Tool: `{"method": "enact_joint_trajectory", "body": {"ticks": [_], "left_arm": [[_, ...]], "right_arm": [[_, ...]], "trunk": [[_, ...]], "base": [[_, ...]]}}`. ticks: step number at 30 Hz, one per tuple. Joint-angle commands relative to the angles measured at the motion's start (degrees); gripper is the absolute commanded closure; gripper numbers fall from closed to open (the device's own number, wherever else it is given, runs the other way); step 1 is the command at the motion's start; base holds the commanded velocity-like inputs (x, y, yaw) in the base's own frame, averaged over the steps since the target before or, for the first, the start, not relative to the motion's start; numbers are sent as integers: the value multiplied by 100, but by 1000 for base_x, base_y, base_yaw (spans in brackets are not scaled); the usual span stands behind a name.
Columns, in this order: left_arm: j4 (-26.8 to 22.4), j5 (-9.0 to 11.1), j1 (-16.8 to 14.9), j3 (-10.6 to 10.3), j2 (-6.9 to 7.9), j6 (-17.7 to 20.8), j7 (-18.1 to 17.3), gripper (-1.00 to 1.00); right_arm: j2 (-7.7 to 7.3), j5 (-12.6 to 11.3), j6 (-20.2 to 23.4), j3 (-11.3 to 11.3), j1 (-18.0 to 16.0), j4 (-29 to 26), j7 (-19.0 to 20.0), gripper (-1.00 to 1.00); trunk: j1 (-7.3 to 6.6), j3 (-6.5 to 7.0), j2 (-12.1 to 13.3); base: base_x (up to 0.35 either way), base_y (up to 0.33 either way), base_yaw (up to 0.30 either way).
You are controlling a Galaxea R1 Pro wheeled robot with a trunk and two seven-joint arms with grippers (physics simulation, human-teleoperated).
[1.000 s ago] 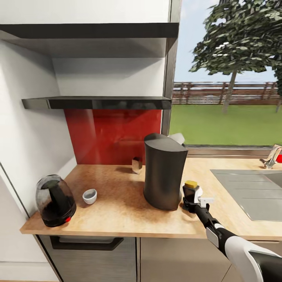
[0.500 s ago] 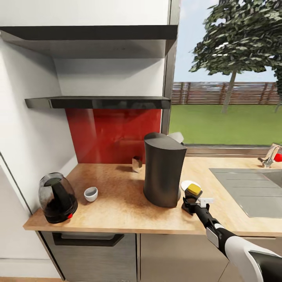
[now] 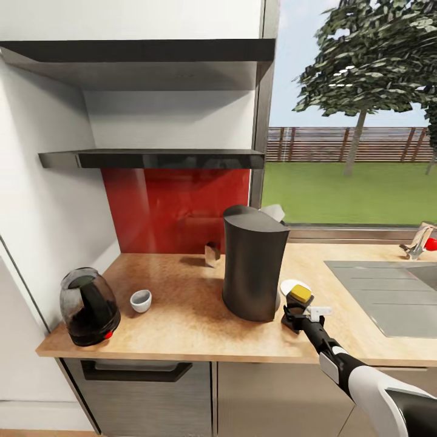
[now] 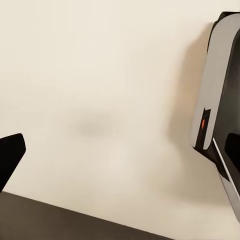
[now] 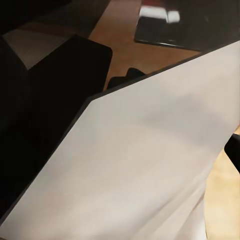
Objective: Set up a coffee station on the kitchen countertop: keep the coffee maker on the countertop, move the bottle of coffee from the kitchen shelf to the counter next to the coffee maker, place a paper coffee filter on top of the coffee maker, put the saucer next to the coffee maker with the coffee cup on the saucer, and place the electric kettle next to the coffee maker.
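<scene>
One right end effector (image 3: 298,311) clamped on bottle of coffee (image 3: 301,295); white label unreadable.

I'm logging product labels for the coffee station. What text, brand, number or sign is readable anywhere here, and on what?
None can be read.
bottle of coffee: its white label faces away from the head view, and in the right wrist view it looks blank.
coffee maker, electric kettle: no markings visible.

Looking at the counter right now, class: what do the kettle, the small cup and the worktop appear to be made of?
Electric kettle: dark see-through glass, apparently, with glossy highlights and a black handle. Coffee cup: white, smooth, probably ceramic. Kitchen countertop: light wood grain, matte, perhaps laminate.
</scene>
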Motion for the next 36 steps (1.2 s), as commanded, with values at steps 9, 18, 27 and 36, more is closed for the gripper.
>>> {"method": "enact_joint_trajectory", "body": {"ticks": [9, 18, 27, 36], "left_arm": [[-8, 19, 5, 15, -7, -7, 0, -100], [-8, 17, 6, 15, -9, -8, 2, -100], [-8, 17, 7, 15, -9, -8, 0, -100], [-8, 17, 6, 15, -9, -8, 4, -100]], "right_arm": [[-1, -22, -7, -48, -2, 6, 61, -100], [-1, -22, -7, -48, -2, 6, 61, -100], [-1, -22, -7, -48, -2, 6, 66, -100], [7, -13, -7, -48, -2, 6, 67, -100]], "trunk": [[2, -2, -4], [2, -2, -4], [2, -2, -4], [2, -2, -4]], "base": [[-36, 0, 0], [-114, 0, 0], [-1, 0, 0], [-8, 0, 0]]}}
